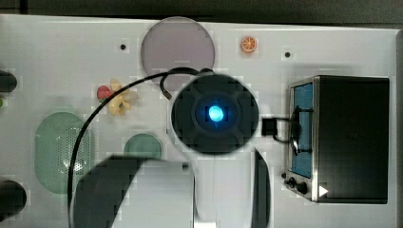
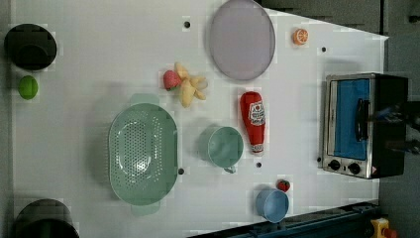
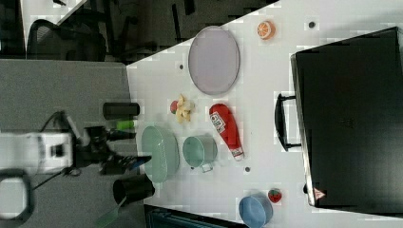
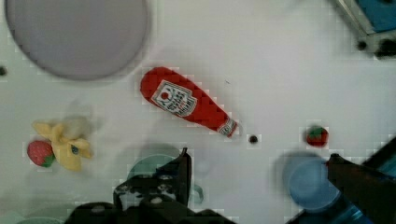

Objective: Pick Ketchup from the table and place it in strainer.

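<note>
Ketchup (image 2: 253, 120): red tapering soft squeeze bottle, white cap, lying flat on white table (image 2: 99, 59). Pale green perforated oval plastic strainer (image 2: 142, 154) empty. Gripper (image 4: 257, 170) fingers spread wide.

White arm links (image 1: 209, 190) with a round black wrist housing (image 1: 215, 114) bearing a glowing blue light (image 1: 215, 113); a black cable (image 1: 90, 128) loops alongside; black gripper (image 4: 259, 170) fingers.

Toaster oven (image 2: 364, 125) as my landmark on the white table (image 2: 89, 59), grey plate (image 2: 241, 38) well away from it, orange slice (image 2: 299, 36) between them, blue bowl (image 2: 272, 205) near its knobs, strawberry (image 2: 283, 186) just beside that bowl
</note>
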